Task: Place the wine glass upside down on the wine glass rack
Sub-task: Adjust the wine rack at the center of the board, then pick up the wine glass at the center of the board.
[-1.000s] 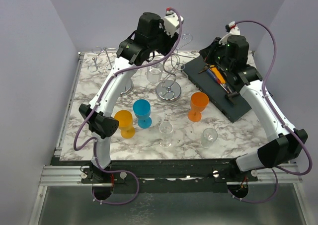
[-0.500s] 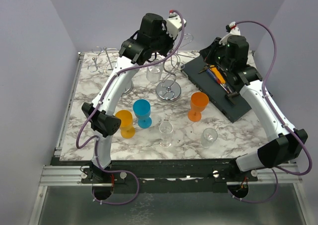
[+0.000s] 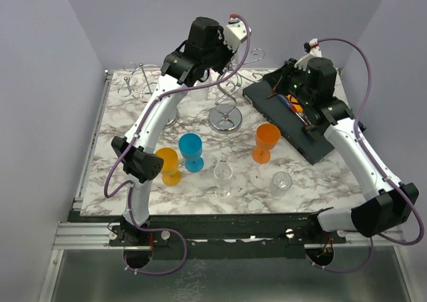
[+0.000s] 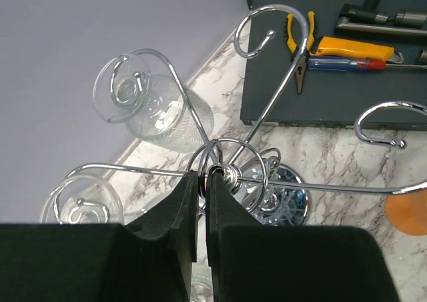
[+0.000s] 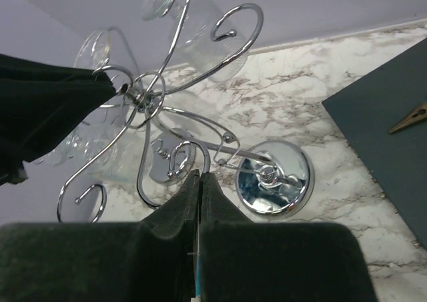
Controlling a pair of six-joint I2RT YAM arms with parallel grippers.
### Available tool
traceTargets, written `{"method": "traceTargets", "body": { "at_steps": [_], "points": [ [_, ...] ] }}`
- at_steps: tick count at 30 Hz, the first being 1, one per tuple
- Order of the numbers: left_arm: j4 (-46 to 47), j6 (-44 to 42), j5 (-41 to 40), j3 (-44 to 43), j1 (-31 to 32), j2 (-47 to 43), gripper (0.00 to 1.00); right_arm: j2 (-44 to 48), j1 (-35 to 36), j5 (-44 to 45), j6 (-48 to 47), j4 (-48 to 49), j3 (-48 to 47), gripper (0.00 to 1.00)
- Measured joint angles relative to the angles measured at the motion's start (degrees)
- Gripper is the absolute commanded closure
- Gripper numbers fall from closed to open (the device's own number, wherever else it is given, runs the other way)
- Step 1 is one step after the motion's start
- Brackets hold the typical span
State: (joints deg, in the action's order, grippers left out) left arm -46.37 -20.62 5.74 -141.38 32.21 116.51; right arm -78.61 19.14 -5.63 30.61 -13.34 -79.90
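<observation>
Two clear glasses (image 4: 153, 109) already hang bowl-down from the wine glass rack (image 3: 225, 120). Another wine glass (image 3: 223, 177), also clear, stands upright on the counter (image 3: 250, 182) at about 6 o'clock from the rack's base, with a blue glass (image 3: 191, 151) at its 10 o'clock. We judge it light, rigid, slick and easily broken, best taken by the stem just under the bowl. Our left hand (image 4: 202, 175) pinches the rack's top loop; our right hand (image 5: 197, 179) is pressed together, empty.
</observation>
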Motion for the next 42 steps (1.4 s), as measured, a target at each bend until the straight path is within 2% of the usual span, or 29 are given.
{"method": "traceTargets", "body": {
  "at_steps": [5, 10, 12, 15, 19, 23, 27, 30, 36, 42],
  "points": [
    [1.3, -1.5, -1.2, 0.0, -0.3, 0.5, 0.97, 3.9, 0.4, -2.1, 1.8, 0.9, 5.2, 0.99],
    [1.7, -1.8, -1.4, 0.0, -0.3, 0.6, 0.96, 3.4, 0.8, -3.5, 2.5, -1.5, 7.7, 0.99],
    [1.7, -2.0, -1.6, 0.0, -0.3, 0.6, 0.89, 2.8, 0.8, -4.0, 2.5, -2.2, 7.8, 1.0],
    [1.7, -2.2, -1.7, 0.0, -0.3, 0.6, 0.69, 2.6, 0.8, -4.2, 2.5, -3.0, 7.7, 0.98],
    [2.9, -3.2, -2.4, 0.1, -0.3, 0.6, 0.55, 2.7, 0.8, -3.8, 2.1, -4.4, 7.6, 0.77],
    [4.2, -3.5, -2.7, 1.4, -0.3, 0.0, 0.4, 4.3, 0.8, -1.8, 0.7, -7.7, 7.3, 0.51],
    [4.5, -2.8, -2.6, 3.5, -0.3, -1.7, 0.21, 7.5, 0.8, 0.5, -1.1, -13.1, 6.1, 0.36],
    [4.5, -1.6, -2.6, 4.8, -0.3, -3.6, 0.12, 9.8, 0.8, 2.0, -2.7, -18.0, 4.9, 0.34],
    [4.9, 2.0, -1.7, 10.7, -0.3, -11.6, 0.05, 15.1, 0.8, 5.4, -3.7, -27.5, 6.4, 0.34],
    [5.3, 5.6, -0.1, 20.7, -0.3, -22.3, 0.03, 18.3, 0.8, 6.1, -3.5, -31.4, 12.4, 0.35]
  ]
}}
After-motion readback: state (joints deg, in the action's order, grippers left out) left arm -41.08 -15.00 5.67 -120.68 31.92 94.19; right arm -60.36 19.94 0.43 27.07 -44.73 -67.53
